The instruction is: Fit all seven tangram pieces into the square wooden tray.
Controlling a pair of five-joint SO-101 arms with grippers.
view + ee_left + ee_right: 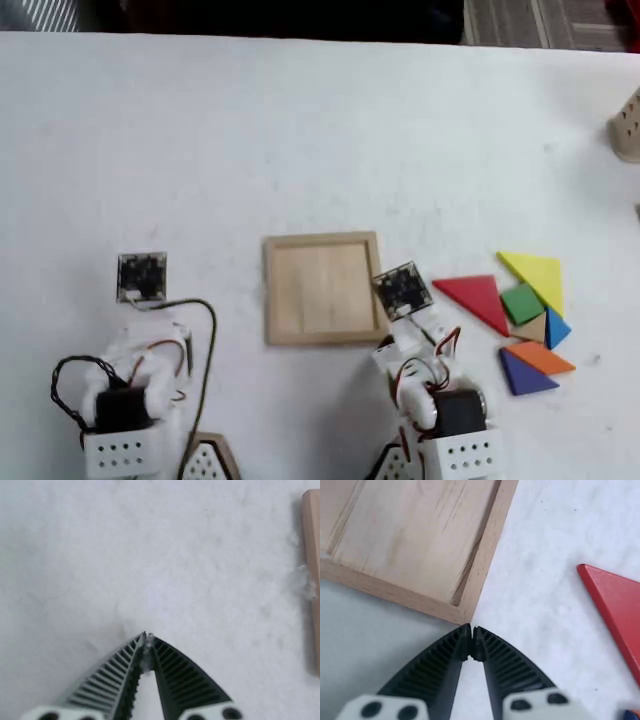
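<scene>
**Counting what is lying on the table**

We are counting one table (300, 140), and on it one square wooden tray (320, 239) and seven tangram pieces (524, 306). Among those seven we are finding five triangles: one red triangle (475, 298), one yellow triangle (536, 271), one light blue triangle (555, 328), one pale wooden triangle and one dark blue triangle (520, 376). We are also counting one green square (519, 301) and one orange parallelogram. We are seeing two arms, the left arm (120, 410) and the right arm (445, 410), bearing two grippers: the left gripper (147, 639) and the right gripper (471, 630). We are noting one tan perforated object (627, 125).
</scene>
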